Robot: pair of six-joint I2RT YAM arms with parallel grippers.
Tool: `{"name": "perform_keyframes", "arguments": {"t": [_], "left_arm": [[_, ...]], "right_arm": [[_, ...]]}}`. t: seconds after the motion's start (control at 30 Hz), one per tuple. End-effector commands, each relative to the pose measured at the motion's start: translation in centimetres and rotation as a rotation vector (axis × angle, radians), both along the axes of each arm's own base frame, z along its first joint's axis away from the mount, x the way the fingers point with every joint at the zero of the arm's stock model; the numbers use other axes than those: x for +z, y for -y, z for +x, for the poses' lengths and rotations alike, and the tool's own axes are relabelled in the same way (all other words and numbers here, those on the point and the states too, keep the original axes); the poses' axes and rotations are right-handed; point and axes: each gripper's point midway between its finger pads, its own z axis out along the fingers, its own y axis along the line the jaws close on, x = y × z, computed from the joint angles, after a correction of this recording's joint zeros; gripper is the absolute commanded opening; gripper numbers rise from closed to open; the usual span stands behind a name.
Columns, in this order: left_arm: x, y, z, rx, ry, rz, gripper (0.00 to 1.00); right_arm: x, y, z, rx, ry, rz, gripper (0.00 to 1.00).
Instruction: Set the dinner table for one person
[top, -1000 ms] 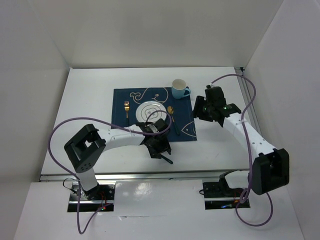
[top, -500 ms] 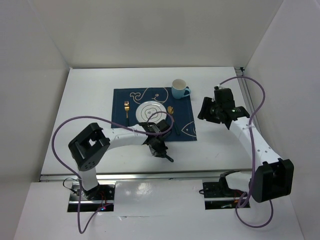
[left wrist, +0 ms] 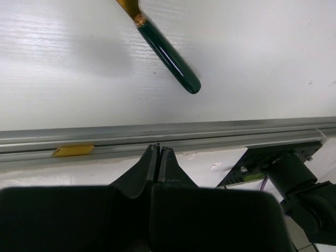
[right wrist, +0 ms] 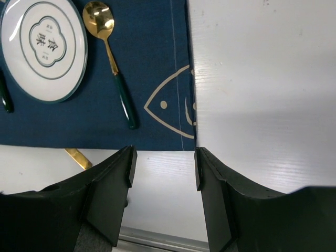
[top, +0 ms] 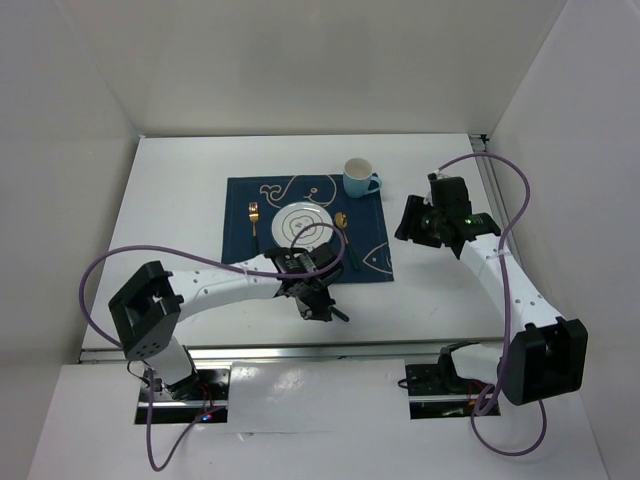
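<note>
Left jaws clenched empty; knife (left wrist: 168, 60) ahead on counter (left wrist: 273, 47) by near edge, handle slanting toward them; right jaws released, farther off

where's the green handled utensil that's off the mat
The green-handled utensil lies on the bare dinner table; in the top view it is just in front of the placemat's near edge, beside the left gripper and close to the front rail.

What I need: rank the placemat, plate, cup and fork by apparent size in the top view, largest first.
1. placemat
2. plate
3. cup
4. fork, longer than the cup is wide but far thinner, so these last two are close.
</note>
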Motion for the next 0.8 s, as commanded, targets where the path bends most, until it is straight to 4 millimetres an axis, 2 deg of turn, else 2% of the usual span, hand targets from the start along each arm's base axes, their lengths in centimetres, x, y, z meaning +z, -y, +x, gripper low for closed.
{"name": "perform_keyframes", "arguments": {"t": [0.0,0.07,0.1,0.13,0.2,0.23,0.27,0.37,0.4,0.43,0.47,0.53,0.57,0.63,0.67,0.73,0.77], "left_arm": [[1.2,0.1,0.6,0.014,0.022,0.027,0.0],[2.1,-0.3,1.0,0.024,0.045,0.044,0.06],[3.2,-0.7,1.8,0.031,0.095,0.058,0.13],[4.3,-2.3,2.4,0.047,0.119,0.085,0.31],[6.0,-4.8,4.1,0.104,0.19,0.136,0.56],[6.4,-7.3,5.1,0.14,0.195,0.181,0.62],[8.2,-8.8,5.8,0.17,0.236,0.161,0.73],[9.9,-14.1,8.5,0.252,0.298,0.184,0.77],[10.7,-15.3,9.3,0.275,0.324,0.176,0.78],[11.8,-16.7,9.6,0.27,0.362,0.176,0.78],[12.2,-18.8,10.6,0.323,0.374,0.191,0.78],[13.4,-20.8,11.2,0.33,0.399,0.2,0.78],[13.6,-22.8,11.9,0.379,0.404,0.218,0.78],[14.4,-24.3,12.1,0.388,0.415,0.216,0.78],[14.7,-25.7,12.4,0.428,0.416,0.218,0.78],[15.3,-26.5,12.5,0.441,0.42,0.194,0.78],[15.5,-27.6,12.5,0.458,0.426,0.197,0.78]], "right_arm": [[1.4,-0.8,0.1,0.069,0.039,0.029,0.6],[1.3,-3.5,-0.3,0.204,0.023,0.097,0.61],[1.0,-4.4,-0.6,0.244,0.009,0.102,0.61],[-0.1,-6.2,-1.5,0.313,-0.033,0.091,0.61],[-1.2,-8.1,-2.6,0.372,-0.068,0.062,0.61],[-1.9,-10.3,-4.0,0.452,-0.093,0.054,0.61],[-2.6,-11.2,-5.1,0.492,-0.106,0.05,0.63],[-4.3,-15.2,-8.3,0.669,-0.127,0.021,0.69],[-5.2,-15.9,-9.3,0.705,-0.145,0.013,0.7],[-5.6,-16.4,-9.4,0.716,-0.133,-0.024,0.7],[-6.8,-17.4,-10.8,0.763,-0.157,-0.062,0.71],[-7.7,-18.3,-11.0,0.792,-0.154,-0.109,0.71],[-8.7,-18.8,-11.5,0.818,-0.175,-0.141,0.7],[-9.6,-19.4,-11.6,0.843,-0.181,-0.162,0.68],[-10.1,-19.8,-12.0,0.857,-0.187,-0.167,0.68],[-11.5,-20.0,-12.3,0.869,-0.22,-0.185,0.65],[-12.0,-20.2,-12.3,0.87,-0.218,-0.2,0.65]]}}
